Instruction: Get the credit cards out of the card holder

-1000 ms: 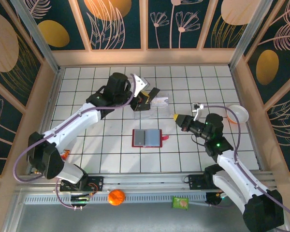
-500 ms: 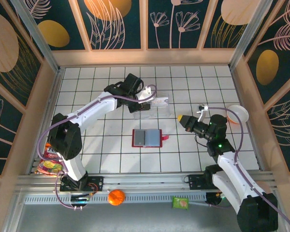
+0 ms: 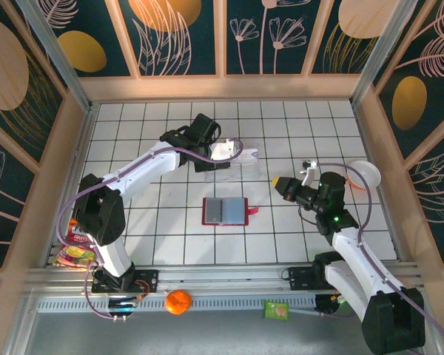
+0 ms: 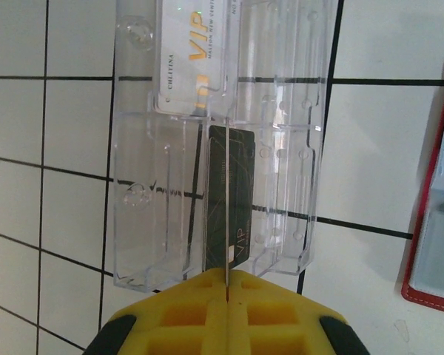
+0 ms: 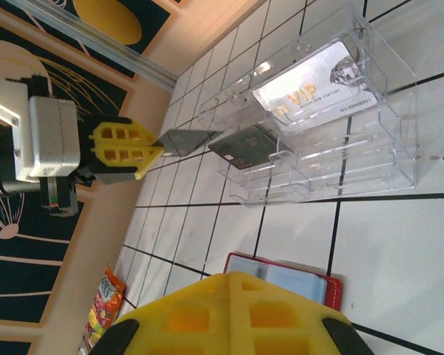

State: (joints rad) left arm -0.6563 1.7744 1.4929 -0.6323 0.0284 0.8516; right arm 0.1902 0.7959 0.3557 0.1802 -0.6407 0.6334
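white tiles with dark grid lines cover the table [image 3: 170, 244], boxed in by wood-framed walls [image 3: 185, 37] painted dark teal with pale flowers and gold ovals. a clear plastic tray [image 3: 246, 167] sits toward the far middle. the red card holder [image 3: 226, 211] lies open and flat nearer the arms, apart from the tray, grey and light blue inside, its snap tab [image 3: 253, 213] pointing right. a bowl [image 3: 364, 175] rests at the right edge, a snack bag [image 3: 74, 250] at the left, and an orange [image 3: 178, 302] and a green packet [image 3: 277, 310] lie on the front rail.

the left arm reaches far forward, the left gripper [image 4: 227, 288] at the tray's left end, fingers pinched tight on a grey card [image 5: 183, 140] held on edge. a silver card [image 4: 196, 52] and a dark card [image 4: 240, 192] lie in the tray. the right arm is bent, the right gripper [image 3: 279, 182] hanging to the right of the card holder, fingers together on nothing.

from the left wrist the held card is only a thin line, and the card holder is cut off at the frame edge. from the right wrist yellow fingers hide part of the holder. whether the held card touches the tray i cannot tell.
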